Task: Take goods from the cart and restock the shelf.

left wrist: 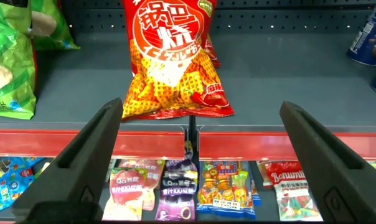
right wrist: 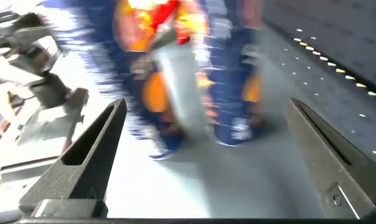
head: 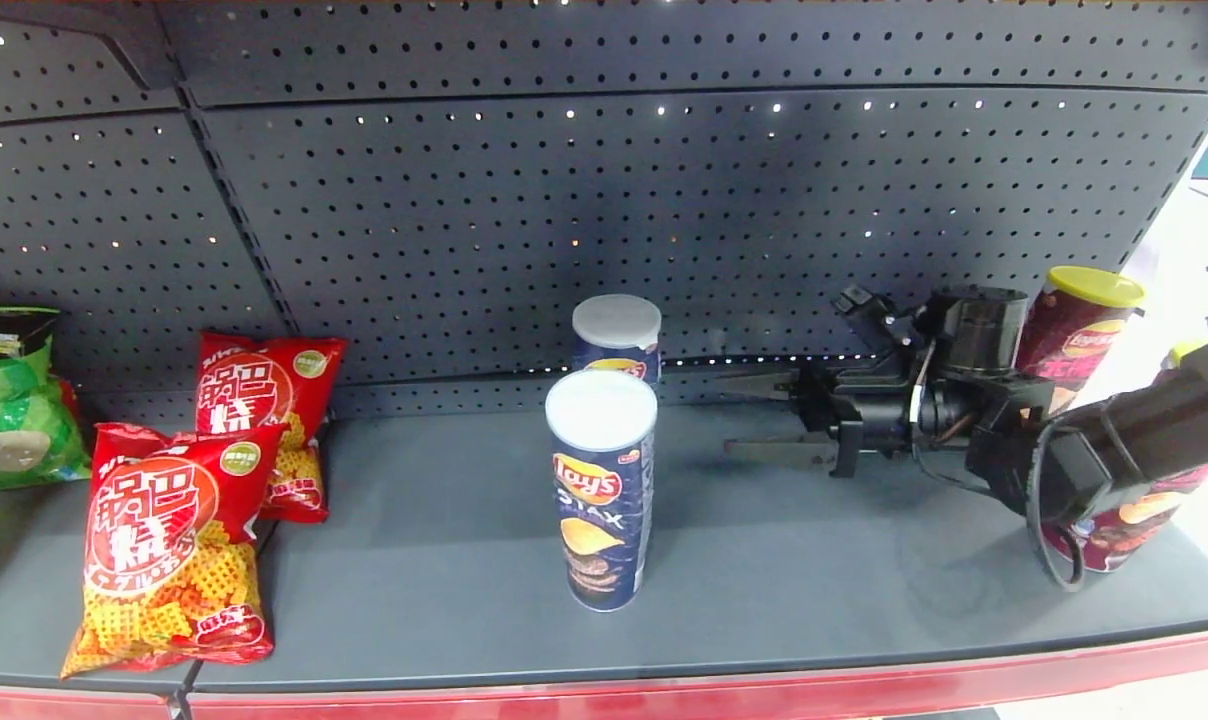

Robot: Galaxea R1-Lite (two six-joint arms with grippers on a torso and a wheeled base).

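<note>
A: Right hand (head: 734,413), state?
B: Spread wide and empty. It lies level just over the shelf (head: 444,560), tips aimed at the blue cans but not touching them.
A: Where are the goods?
B: The front blue can (head: 601,490) stands upright mid-shelf. The back blue can (head: 616,335) is right behind it, near the rear panel. They sit in single file with the label facing out, like store facing, so I'd judge both are placed.
A: Why is the hand side-on?
B: Probably because a tall upright can is best gripped around its body, which also keeps clear of the lid.
A: Left hand (left wrist: 200,111)?
B: Also spread wide and empty. It's out in front of the shelf's red lip, facing a red snack bag (left wrist: 172,56). My guess is it's parked out of the right arm's way.
A: Neighbours?
B: Maroon cans (head: 1079,315) are at the right end beside the right arm. Red bags and a green bag (head: 9,400) are on the left. Kinds look grouped, with bare shelf on either side of the blue cans.
</note>
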